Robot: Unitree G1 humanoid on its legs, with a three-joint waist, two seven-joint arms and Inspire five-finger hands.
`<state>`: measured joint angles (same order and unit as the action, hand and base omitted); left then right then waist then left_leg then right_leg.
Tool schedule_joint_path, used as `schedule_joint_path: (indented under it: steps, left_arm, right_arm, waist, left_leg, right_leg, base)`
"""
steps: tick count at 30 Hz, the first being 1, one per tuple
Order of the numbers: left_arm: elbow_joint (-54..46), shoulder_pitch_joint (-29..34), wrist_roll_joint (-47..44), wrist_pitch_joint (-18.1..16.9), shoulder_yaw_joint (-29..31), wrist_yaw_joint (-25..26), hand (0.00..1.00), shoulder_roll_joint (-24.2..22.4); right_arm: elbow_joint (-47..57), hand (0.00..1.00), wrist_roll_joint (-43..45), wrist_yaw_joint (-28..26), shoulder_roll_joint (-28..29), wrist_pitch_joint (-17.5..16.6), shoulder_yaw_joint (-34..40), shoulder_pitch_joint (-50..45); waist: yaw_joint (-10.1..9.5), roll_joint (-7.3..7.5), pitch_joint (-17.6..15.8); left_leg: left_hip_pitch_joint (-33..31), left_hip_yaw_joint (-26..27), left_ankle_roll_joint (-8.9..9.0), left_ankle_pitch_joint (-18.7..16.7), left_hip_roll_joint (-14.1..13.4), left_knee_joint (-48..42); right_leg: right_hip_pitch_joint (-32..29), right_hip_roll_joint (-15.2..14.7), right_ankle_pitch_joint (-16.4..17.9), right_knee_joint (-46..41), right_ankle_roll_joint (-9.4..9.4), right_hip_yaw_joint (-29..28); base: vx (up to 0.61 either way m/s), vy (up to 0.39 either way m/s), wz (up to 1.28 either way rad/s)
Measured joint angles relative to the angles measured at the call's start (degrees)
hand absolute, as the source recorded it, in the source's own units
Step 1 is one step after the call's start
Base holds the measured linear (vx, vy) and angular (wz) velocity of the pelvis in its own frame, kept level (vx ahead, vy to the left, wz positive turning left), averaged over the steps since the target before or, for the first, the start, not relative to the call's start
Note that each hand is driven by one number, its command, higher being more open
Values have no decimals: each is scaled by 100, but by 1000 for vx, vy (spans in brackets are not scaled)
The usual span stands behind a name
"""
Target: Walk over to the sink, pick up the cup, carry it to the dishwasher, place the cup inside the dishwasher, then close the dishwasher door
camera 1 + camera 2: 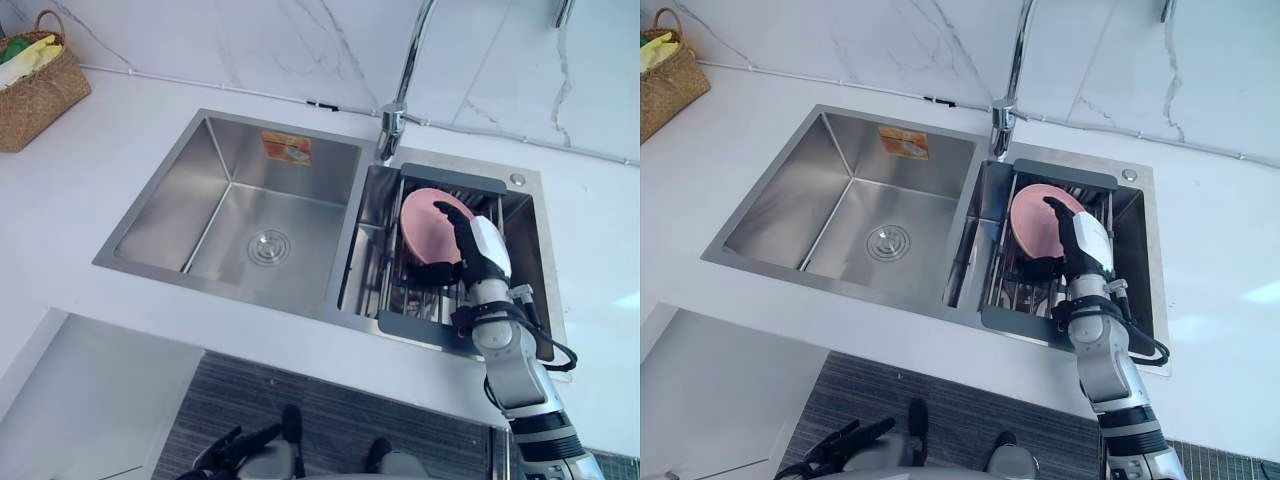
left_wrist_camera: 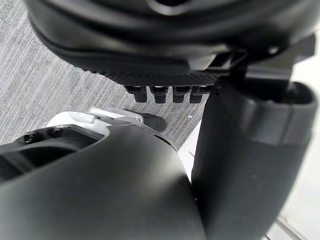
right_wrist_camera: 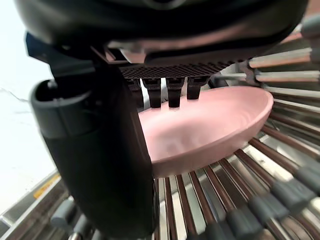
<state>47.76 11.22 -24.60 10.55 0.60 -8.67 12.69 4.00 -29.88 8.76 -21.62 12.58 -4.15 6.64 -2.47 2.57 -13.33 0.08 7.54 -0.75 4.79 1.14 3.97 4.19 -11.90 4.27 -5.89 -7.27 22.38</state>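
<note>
A pink cup [image 1: 428,222] lies on its side in the dark drying rack [image 1: 440,180] set into the right basin of the steel sink [image 1: 160,215]. My right hand [image 1: 487,252] reaches down onto it. In the right wrist view its fingers [image 3: 170,92] hook over the rim into the cup [image 3: 210,125], and the thumb [image 3: 95,150] presses against the outer wall. My left hand [image 1: 228,450] hangs low below the counter's front edge, over the floor, with relaxed fingers and nothing in it.
A chrome tap [image 1: 392,125] rises behind the divider between the basins. The left basin [image 1: 268,246] holds only its drain. A wicker basket [image 1: 35,90] stands on the white counter at far left. A pale grey flat panel [image 1: 90,400] lies low at the left.
</note>
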Motion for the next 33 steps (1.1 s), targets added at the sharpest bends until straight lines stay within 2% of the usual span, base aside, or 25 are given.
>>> schedule_joint_path:
  steps: [4, 6, 7, 10, 14, 21, 24, 28, 31, 33]
  left_arm:
    - [-9, -2, 41, -70, -101, -7, 100, 33]
    - [-12, -2, 91, -89, -101, -13, 100, 30]
    - [-11, -1, 99, -95, -101, -14, 100, 28]
    - [-3, -1, 103, -95, -99, -17, 100, 18]
    - [21, 13, 132, -143, -89, -17, 100, -4]
    - [176, 26, 220, -303, -42, -23, 100, -102]
    - [222, 31, 218, -344, -35, -35, 100, -105]
    - [257, 66, 216, -356, 37, -42, 100, -131]
    - [277, 126, 220, -381, 182, -25, 100, -202]
    - [320, 129, 224, -383, 186, -1, 100, -220]
  right_arm:
    - [-158, 0, -381, 558, 67, -324, -63, 0]
    - [-229, 0, -530, 1029, 66, -532, -61, 10]
    - [-232, 0, -576, 1351, 65, -718, -45, 69]
    - [-240, 0, -556, 1711, 75, -1084, -20, 92]
    - [-236, 0, -554, 1964, 213, -1423, -20, -196]
    - [-235, 0, -439, 2099, 217, -1482, 230, -495]
    - [-235, 0, 47, 2099, 222, -1522, 505, -508]
    - [-150, 0, 981, 2070, 292, -1789, 779, -513]
    - [246, 0, 1975, 2035, 450, -2232, 973, -548]
    - [604, 0, 2303, 2054, 553, -2569, 1174, -594]
  waist:
    - [5, -8, 3]
    - [0, -13, 5]
    - [0, -19, 8]
    - [1, -31, 13]
    - [2, -50, 23]
    - [34, -163, 97]
    - [57, -165, 98]
    - [122, -166, 102]
    - [178, -176, 114]
    - [178, -200, 170]
  left_leg:
    - [0, -57, 11, 88, 7, 89]
    - [-27, -82, 14, 113, 8, 89]
    - [-27, -93, 14, 122, 7, 89]
    - [-1, -108, 20, 139, 7, 92]
    - [47, -155, 23, 145, 7, 99]
    - [89, -172, 25, 144, -6, 125]
    - [138, -176, 30, 145, -24, 127]
    - [179, -159, 40, 146, -40, 128]
    - [208, -72, 51, 138, -64, 129]
    - [210, 13, 62, 127, -82, 129]
  right_leg:
    - [-9, 0, 14, 0, -22, 53]
    - [-13, -3, 15, 0, -22, 95]
    - [-9, -4, 15, -1, -22, 104]
    - [23, -2, 15, 5, -22, 115]
    - [120, 14, 14, 81, -22, 143]
    - [209, 47, 6, 140, -30, 180]
    - [280, 70, -9, 193, -21, 189]
    - [315, 83, -17, 200, -13, 174]
    - [314, 99, -63, 239, 4, 95]
    - [315, 133, -140, 340, 14, 13]
  base:
    - [-21, 1, 8]
    - [-24, 5, 10]
    - [-32, 10, 4]
    - [-16, 5, 2]
    - [-9, 0, 4]
    - [4, -3, 2]
    - [0, 0, 0]
    - [-6, -1, -1]
    - [-14, 2, -14]
    - [-9, 7, -24]
